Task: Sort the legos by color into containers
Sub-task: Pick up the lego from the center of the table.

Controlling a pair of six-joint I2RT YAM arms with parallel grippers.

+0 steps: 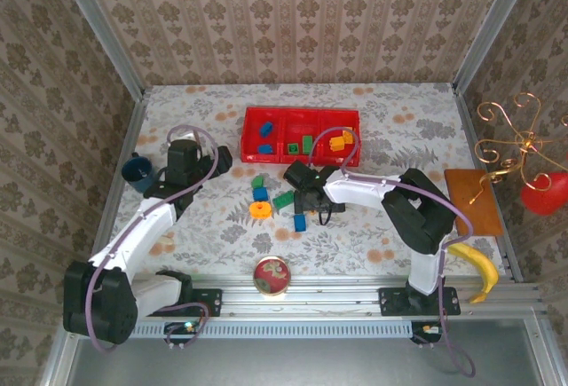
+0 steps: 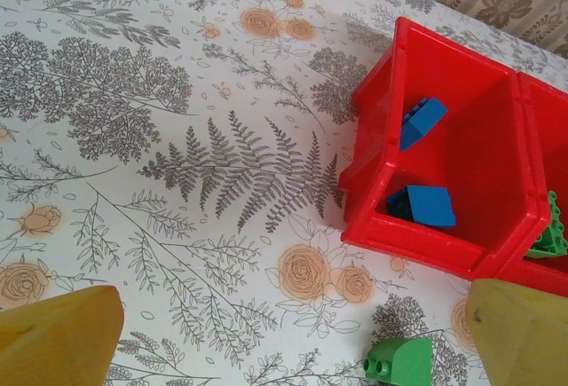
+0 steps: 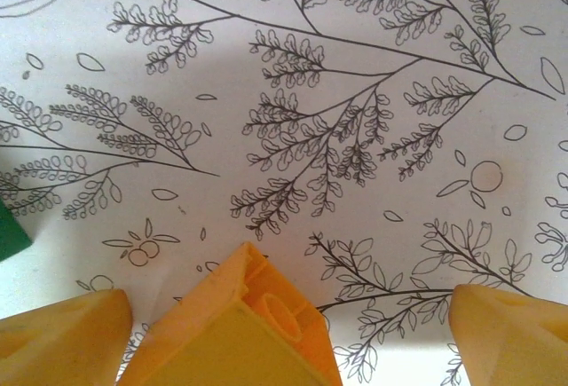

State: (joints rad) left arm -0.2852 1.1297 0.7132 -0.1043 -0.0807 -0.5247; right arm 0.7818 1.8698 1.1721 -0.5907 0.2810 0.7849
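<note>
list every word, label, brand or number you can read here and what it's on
None legible: no words or numbers on the red tray, the legos or the floral tablecloth.
Round dish: its inside design is too small to read.

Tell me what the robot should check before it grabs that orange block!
1. Orange block sits between the fingers of the right gripper: ok.
2. Jaws closed on it: not ok, a gap shows on one side.
3. Nearby green block clear of the fingers: ok.
4. Room in the red tray compartment holding orange blocks: ok.
5. Left gripper open, empty, off by the tray's blue end: ok.
6. Grip will be square: cannot tell.
</note>
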